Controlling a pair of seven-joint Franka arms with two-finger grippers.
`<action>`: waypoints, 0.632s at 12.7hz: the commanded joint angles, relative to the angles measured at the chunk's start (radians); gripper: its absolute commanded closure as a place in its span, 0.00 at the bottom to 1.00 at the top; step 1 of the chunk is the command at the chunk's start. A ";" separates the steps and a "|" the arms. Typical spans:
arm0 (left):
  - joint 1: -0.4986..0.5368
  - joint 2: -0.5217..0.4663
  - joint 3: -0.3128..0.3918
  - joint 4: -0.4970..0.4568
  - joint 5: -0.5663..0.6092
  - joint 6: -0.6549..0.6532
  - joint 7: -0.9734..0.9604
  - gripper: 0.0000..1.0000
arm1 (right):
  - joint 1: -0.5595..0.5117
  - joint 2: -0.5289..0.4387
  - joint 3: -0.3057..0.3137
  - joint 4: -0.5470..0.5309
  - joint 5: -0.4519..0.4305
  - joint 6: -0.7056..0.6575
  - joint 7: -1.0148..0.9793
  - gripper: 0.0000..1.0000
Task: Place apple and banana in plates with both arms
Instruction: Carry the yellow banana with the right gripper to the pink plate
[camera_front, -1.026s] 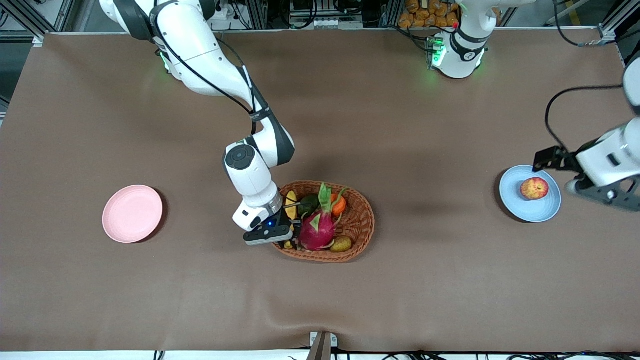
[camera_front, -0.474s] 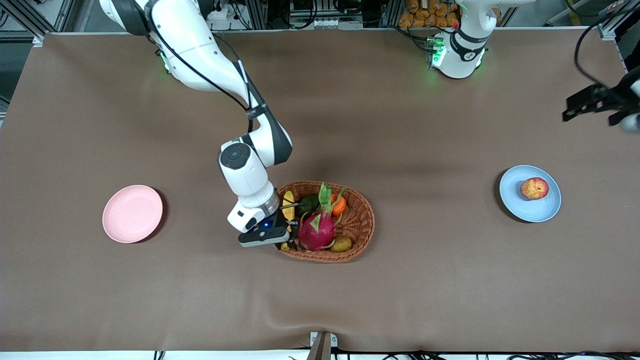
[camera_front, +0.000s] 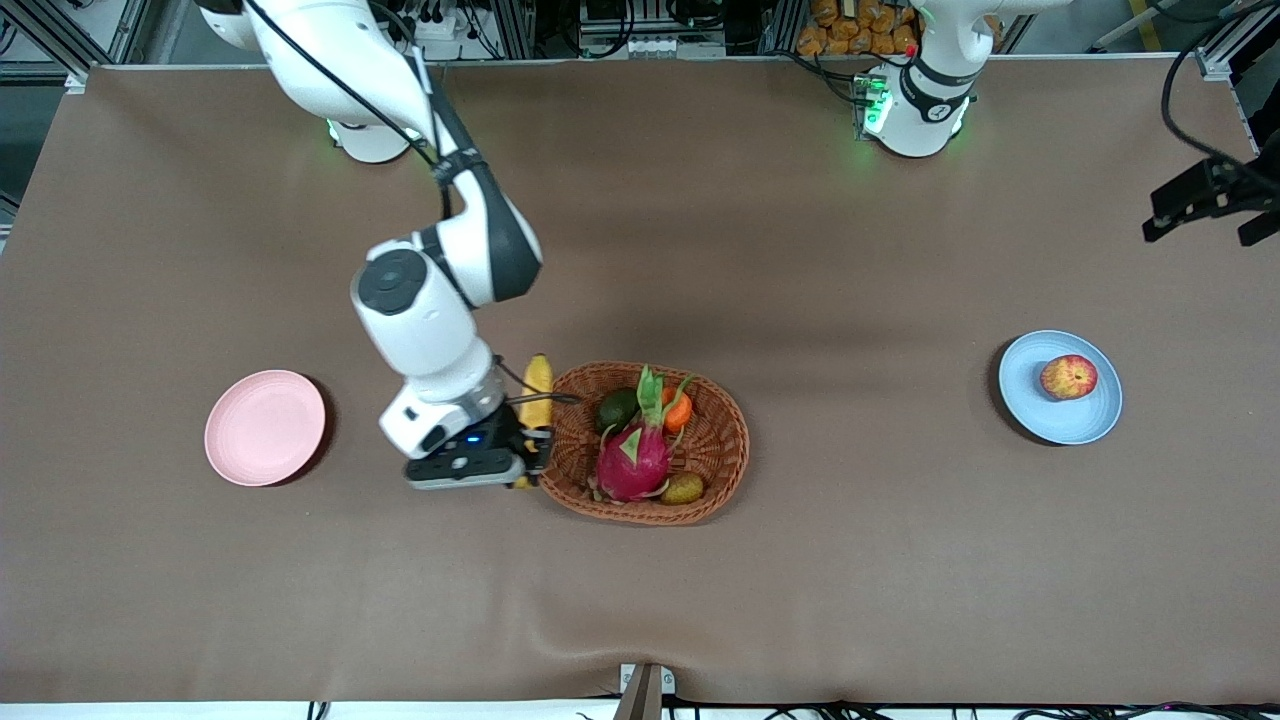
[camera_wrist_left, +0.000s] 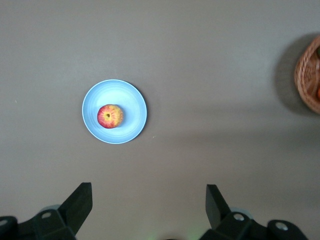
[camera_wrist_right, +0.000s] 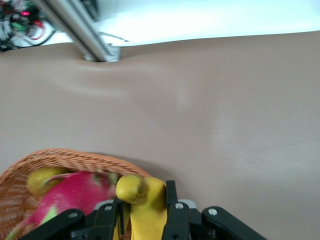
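I see the right gripper (camera_front: 520, 455) clamped on the banana (camera_front: 536, 385), holding it up over the basket's (camera_front: 715, 440) rim at the end toward the right arm. The pink plate (camera_front: 265, 427) sits bare near the right arm's end of the table. The apple (camera_front: 1068, 377) rests on the blue plate (camera_front: 1030, 400) near the left arm's end. My left gripper (camera_wrist_left: 147, 205) hangs with fingers wide above that end's edge.

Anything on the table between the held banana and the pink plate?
Nothing visible. The right gripper holds the long yellow banana just beside the brown wicker basket; only bare brown tabletop lies between it and the round pale pink plate.
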 joint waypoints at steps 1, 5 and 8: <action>-0.008 0.023 -0.003 0.037 0.001 -0.003 -0.049 0.00 | -0.006 -0.055 -0.098 -0.033 -0.010 -0.208 -0.008 1.00; -0.008 0.031 -0.020 0.036 -0.020 0.021 -0.066 0.00 | -0.007 -0.073 -0.283 -0.090 -0.008 -0.410 -0.213 1.00; -0.007 0.028 -0.020 0.026 -0.027 0.026 -0.111 0.00 | -0.093 -0.131 -0.321 -0.247 0.001 -0.304 -0.407 1.00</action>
